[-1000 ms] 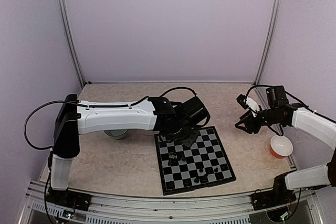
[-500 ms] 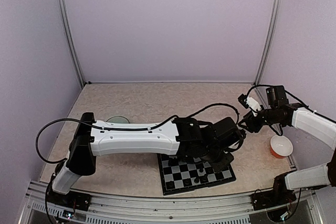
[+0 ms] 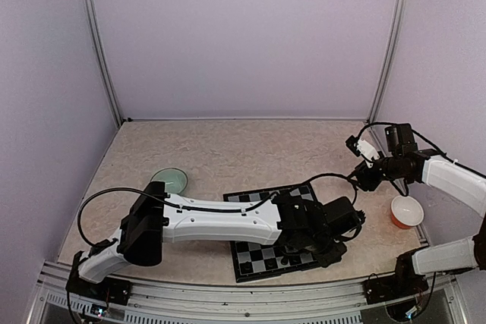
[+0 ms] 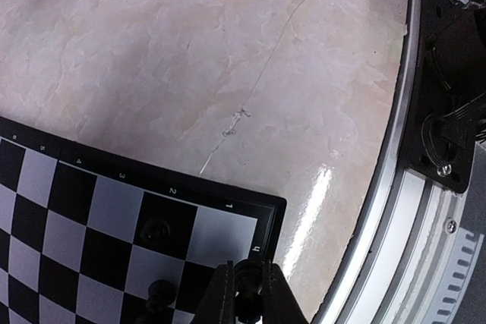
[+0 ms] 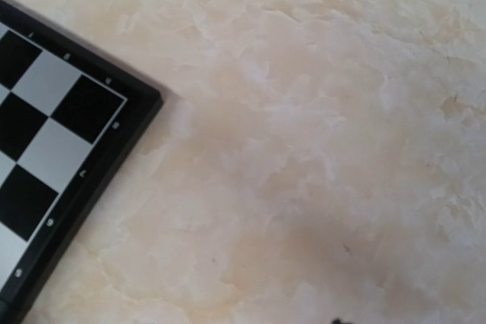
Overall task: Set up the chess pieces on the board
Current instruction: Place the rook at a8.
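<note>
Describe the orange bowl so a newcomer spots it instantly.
Start at the chessboard in the middle and look right, toward the right arm. The orange bowl sits there, off the board. The only other bowl is pale green, left of the board.

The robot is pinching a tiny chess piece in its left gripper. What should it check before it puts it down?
1. Left gripper shut on the chess piece: ok.
2. Left gripper over the board, near its corner: ok.
3. Corner square bare: ok.
4. Neighbouring piece apart from the left gripper: ok.
5. Exact square under the held piece: cannot tell.
6. Right gripper open and off the board: ok.
</note>
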`<state>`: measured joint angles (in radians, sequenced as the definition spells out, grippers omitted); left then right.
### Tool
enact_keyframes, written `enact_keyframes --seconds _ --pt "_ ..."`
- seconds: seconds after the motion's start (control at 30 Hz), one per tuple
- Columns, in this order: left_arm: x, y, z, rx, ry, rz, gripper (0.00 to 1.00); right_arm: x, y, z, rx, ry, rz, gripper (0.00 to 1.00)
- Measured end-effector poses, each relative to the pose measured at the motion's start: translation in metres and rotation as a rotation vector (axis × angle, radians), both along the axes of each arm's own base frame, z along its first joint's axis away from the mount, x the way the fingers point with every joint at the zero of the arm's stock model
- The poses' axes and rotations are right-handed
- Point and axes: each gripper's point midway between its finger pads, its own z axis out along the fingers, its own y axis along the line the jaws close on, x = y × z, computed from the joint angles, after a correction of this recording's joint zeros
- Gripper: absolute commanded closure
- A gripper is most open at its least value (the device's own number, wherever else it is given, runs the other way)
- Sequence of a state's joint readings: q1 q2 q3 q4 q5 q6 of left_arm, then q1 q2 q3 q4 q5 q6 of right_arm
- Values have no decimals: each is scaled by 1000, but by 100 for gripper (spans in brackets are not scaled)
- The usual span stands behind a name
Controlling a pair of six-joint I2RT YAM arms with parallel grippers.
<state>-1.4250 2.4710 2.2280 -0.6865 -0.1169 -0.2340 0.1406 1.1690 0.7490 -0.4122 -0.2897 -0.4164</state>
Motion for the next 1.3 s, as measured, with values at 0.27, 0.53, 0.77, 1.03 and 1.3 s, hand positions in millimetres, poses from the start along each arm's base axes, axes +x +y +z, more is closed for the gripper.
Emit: enact_keyframes --seconds 0.27,0.53,0.77,1.03,1.3 --pt "2 -6 -12 -5 -5 26 89 0 0 0 1 0 2 52" --pt "4 -5 -20 5 0 38 87 0 1 0 4 0 4 52" --pt "6 -5 -22 7 -2 49 86 -1 2 0 10 2 11 52" --pt "12 -4 -24 7 0 70 84 -1 4 1 16 2 16 52" --pt "18 -2 -36 25 1 83 71 -2 4 1 20 3 20 52"
